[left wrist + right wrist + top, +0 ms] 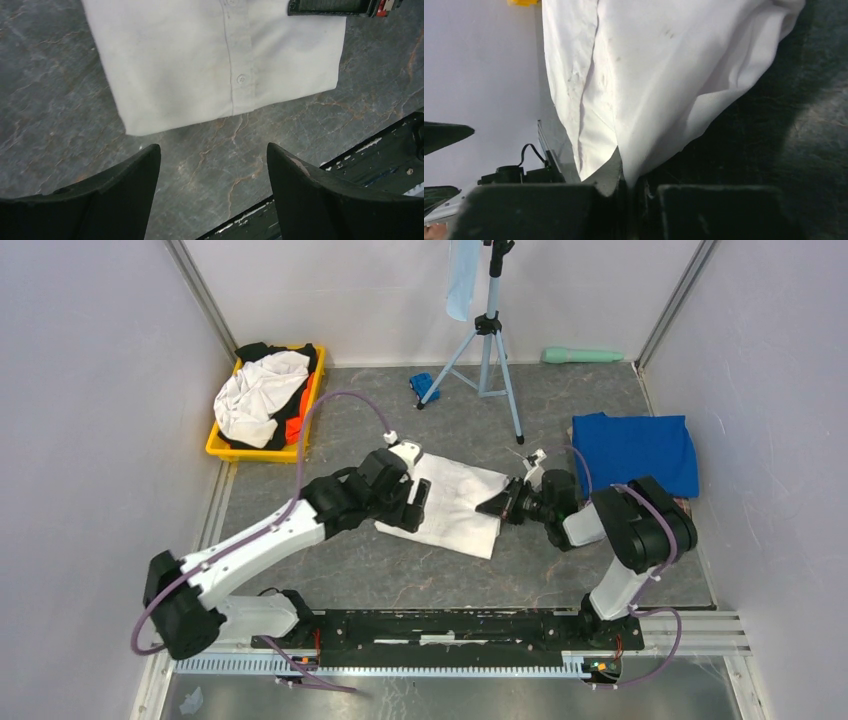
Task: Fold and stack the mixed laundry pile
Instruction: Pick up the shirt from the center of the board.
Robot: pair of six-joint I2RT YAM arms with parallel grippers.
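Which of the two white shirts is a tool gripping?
The flat white shirt mid-table: the right tool is shut on its edge. The other white shirt lies crumpled in the yellow bin, untouched.

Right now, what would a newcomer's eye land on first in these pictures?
A folded white shirt lies in the centre, with the right claw pinching its right edge and the left claw open at its left side. A yellow bin holding the laundry pile sits at the far left. A folded blue shirt lies at the right.
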